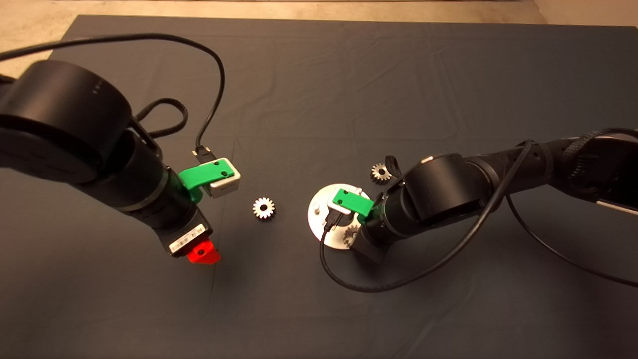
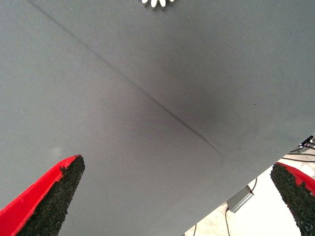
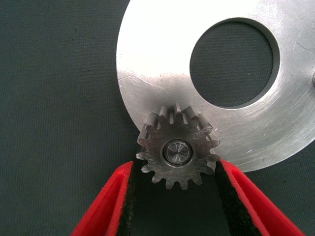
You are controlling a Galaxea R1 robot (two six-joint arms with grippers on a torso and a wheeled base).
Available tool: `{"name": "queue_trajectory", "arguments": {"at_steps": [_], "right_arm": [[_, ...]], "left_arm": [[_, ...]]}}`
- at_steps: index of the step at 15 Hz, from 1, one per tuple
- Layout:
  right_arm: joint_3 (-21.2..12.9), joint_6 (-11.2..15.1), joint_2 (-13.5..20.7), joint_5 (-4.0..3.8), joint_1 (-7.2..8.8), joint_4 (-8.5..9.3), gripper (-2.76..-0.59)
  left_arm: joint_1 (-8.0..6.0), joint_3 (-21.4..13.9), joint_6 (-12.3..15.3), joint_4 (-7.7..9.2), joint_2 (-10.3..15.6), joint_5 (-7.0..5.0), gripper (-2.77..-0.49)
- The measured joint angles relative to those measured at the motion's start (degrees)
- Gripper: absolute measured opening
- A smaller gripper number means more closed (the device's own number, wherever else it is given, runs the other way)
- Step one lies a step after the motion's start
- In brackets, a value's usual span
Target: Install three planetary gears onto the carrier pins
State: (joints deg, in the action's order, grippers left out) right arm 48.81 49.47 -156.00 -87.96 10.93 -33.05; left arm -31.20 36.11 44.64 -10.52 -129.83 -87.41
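Head view: the right gripper's (image 1: 360,238) wrist and camera cover much of the carrier disc (image 1: 319,212); the gear beneath it (image 1: 352,232) shows only partly. Left wrist view: a gear (image 2: 156,2) is cut by the frame edge, only a few teeth visible. Right wrist view: the disc runs past the frame edge; one pin (image 3: 313,78) is cropped.

Glaring white on the disc (image 3: 162,59) in the right wrist view, washing out only part of its face. Dimming toward the head view's corners over the dark mat (image 1: 319,75). Casting a soft shadow beneath the left gripper (image 1: 204,253). Blurring slightly on near fingertips (image 2: 54,196).
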Motion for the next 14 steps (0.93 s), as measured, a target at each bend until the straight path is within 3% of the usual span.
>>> {"name": "queue_trajectory", "arguments": {"at_steps": [3,8,14], "right_arm": [[0.00,-0.02,0.13,0.11,0.02,0.00,-1.94],[0.00,-0.05,0.13,0.09,0.22,0.01,-1.93],[0.00,-0.05,1.36,0.26,3.45,0.09,-1.93]], "left_arm": [[0.00,0.00,0.00,0.00,0.01,-0.02,-0.49],[0.00,0.00,0.00,0.00,0.01,-0.02,-0.49],[0.00,0.02,-0.02,0.02,0.00,-0.02,-0.49]]}}
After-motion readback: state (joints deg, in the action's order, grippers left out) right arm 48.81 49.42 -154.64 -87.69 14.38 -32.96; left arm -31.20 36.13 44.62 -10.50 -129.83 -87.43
